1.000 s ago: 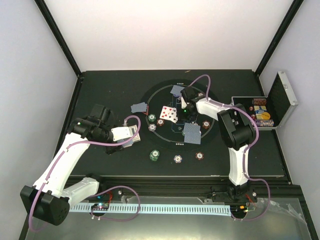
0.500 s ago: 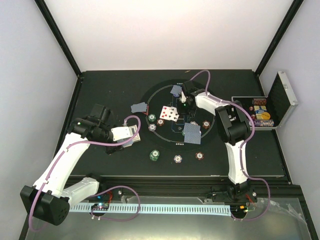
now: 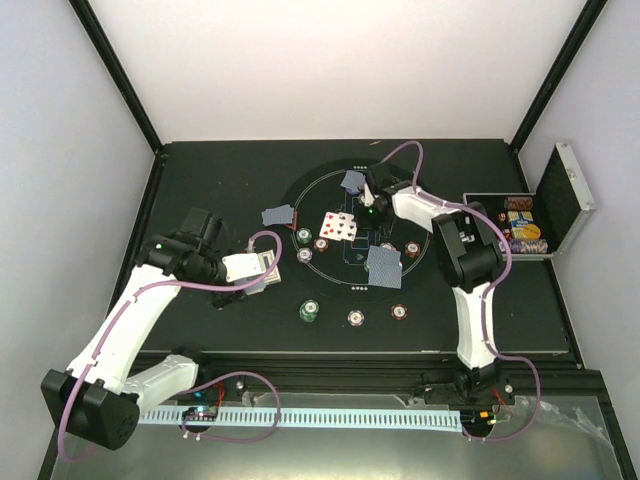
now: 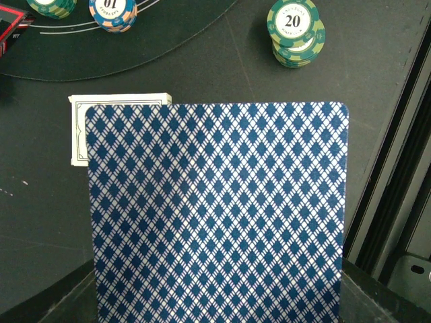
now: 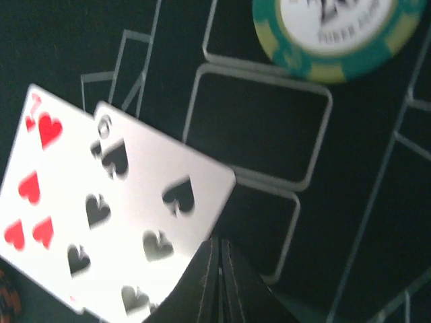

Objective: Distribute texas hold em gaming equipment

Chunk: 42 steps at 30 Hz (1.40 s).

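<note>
The right end effector [image 5: 219, 266] is closed on nothing. Its tips are at the edge of the spade card [image 5: 148, 202], which overlaps the heart card [image 5: 34, 195] face-up mid-mat [image 3: 330, 268]; whether they touch I cannot tell. The left end effector [image 3: 268, 272] grips a face-down deck [image 4: 215, 215] off the mat, well above the table [image 3: 200, 180] and the other deck [image 4: 79, 134]. Face-down pairs [image 3: 384, 264] and chip stacks [image 3: 309, 311] sit around the mat.

Risks: the closed tips are so close to the spade card that a sideways or downward move could drag it and spoil the spread, or knock the green chip [image 5: 330, 27] beyond it. The held deck fills the left wrist view, so placing it is nearly blind. A deck held by its long sides may also slip or shed cards.

Against a second ago, the right end effector has moved toward the far side of the mat, and its cable loop has risen. The spade card has turned slightly; the chips and left arm are unchanged.
</note>
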Each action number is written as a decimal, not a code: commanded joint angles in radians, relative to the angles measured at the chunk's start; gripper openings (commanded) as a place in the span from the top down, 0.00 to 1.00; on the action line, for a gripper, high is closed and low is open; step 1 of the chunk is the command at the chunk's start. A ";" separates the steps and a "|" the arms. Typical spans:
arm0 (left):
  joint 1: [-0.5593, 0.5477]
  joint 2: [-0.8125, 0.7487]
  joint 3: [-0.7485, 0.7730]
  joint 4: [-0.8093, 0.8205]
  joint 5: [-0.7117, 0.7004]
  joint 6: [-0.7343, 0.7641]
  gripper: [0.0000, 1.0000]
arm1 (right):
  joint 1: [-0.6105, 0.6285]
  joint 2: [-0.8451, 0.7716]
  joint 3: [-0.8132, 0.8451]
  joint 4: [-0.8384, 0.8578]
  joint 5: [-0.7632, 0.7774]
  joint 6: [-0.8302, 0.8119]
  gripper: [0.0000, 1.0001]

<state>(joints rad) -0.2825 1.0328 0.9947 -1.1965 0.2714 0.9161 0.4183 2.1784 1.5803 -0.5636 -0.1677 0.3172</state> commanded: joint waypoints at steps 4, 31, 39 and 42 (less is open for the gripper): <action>0.002 0.003 0.025 0.009 0.005 0.008 0.98 | -0.006 -0.168 -0.241 0.079 0.023 0.028 0.93; 0.002 -0.010 0.038 -0.009 0.013 0.007 0.98 | 0.004 -0.453 -0.720 0.228 0.014 0.140 0.97; 0.002 -0.013 0.041 -0.011 0.013 0.007 0.98 | 0.005 -0.589 -0.626 0.162 0.020 0.156 0.85; 0.002 -0.013 0.045 -0.012 0.015 0.004 0.99 | 0.015 -0.644 -0.603 0.143 0.000 0.173 0.80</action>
<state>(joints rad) -0.2825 1.0336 0.9947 -1.1980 0.2722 0.9157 0.4210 1.6218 0.9195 -0.3836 -0.1596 0.4637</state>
